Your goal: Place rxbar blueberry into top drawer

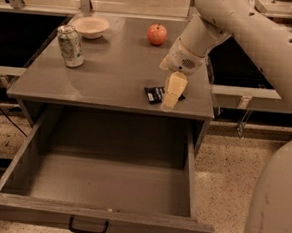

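Counter (108, 81) front edge — gripper (170, 99) prob. touching rxbar blueberry (153, 94)

The single arm (252, 35) reaches in from the upper right, its thick pale link sloping down and leftward to a rounded wrist (185, 58). From the wrist the cream-coloured pincer (171, 97) points steeply downward, its tip low over the front right part of the desk (108, 76), close to the front edge. The robot's broad pale body (275, 198) fills the lower right corner.
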